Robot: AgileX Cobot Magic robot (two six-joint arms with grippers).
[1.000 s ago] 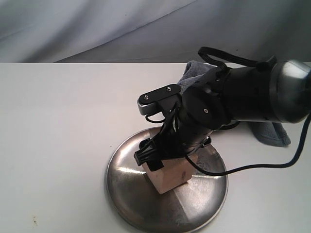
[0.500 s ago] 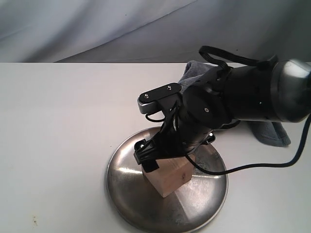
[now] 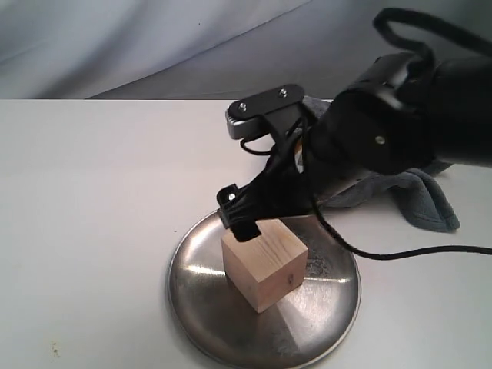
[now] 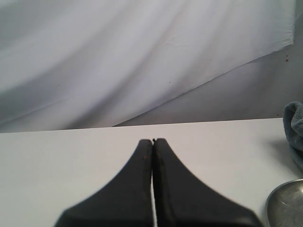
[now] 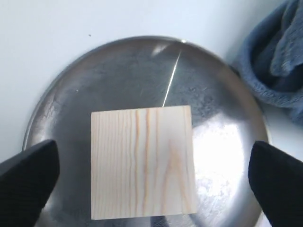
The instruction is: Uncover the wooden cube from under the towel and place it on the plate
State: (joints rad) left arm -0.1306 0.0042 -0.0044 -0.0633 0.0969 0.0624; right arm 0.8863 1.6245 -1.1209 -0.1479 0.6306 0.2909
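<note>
The pale wooden cube (image 3: 265,261) sits mostly uncovered on the shiny steel plate (image 3: 188,304), near its middle. My right gripper (image 3: 254,217) hangs just above and behind the cube, open, touching nothing. In the right wrist view the cube (image 5: 142,161) lies on the plate (image 5: 118,71) between the widely spread fingertips (image 5: 29,176), with a clear gap on each side. The grey-blue towel (image 3: 424,201) lies crumpled behind the plate at the right, partly hidden by the arm. My left gripper (image 4: 153,142) is shut and empty over bare table.
The white table (image 3: 100,192) stretches to the left of the plate. A grey cloth backdrop (image 3: 154,38) rises behind it. The right arm's black cable (image 3: 415,252) trails across the table at the right. The left wrist view shows the towel's edge (image 4: 294,124) and the plate's rim (image 4: 285,203).
My right gripper has opened off the cube and lifted up and back. The cube stays on the plate, now mostly uncovered by the arm.
</note>
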